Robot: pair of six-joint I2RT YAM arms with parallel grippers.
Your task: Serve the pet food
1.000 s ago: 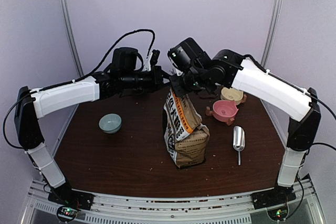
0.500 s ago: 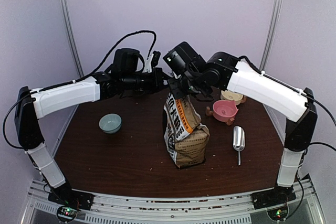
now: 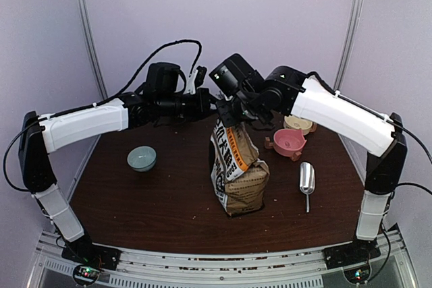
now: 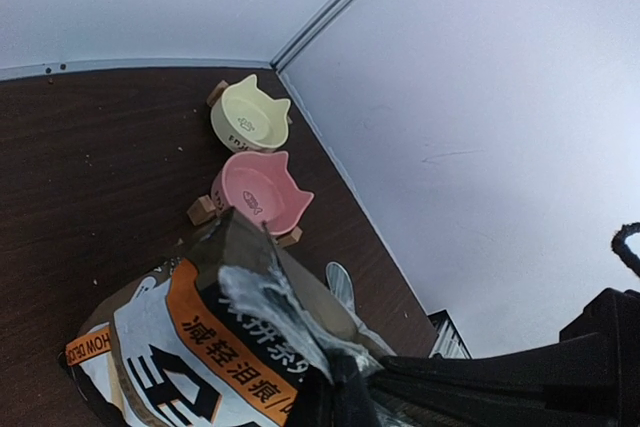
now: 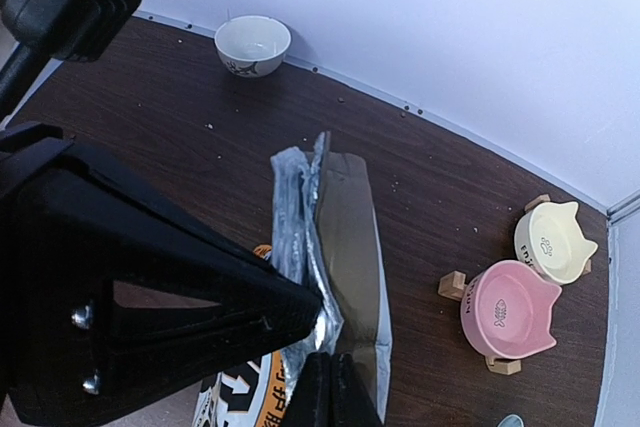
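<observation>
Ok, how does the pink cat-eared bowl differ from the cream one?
The pink bowl is rose-coloured and sits nearer the bag; the cream bowl is pale yellow and sits farther back, toward the corner. Both have cat ears and wooden feet, and both look empty.

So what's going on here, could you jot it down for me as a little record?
Bag: brown kraft bag, upright mid-table, silver lining showing at its top
Left fingers: shut on the bag's top
Right fingers: shut on the bag's top
Bowls: pink bowl, cream bowl, pale green bowl, all empty
Scoop: lying on the table right of the bag, untouched
Food served: none yet
</observation>
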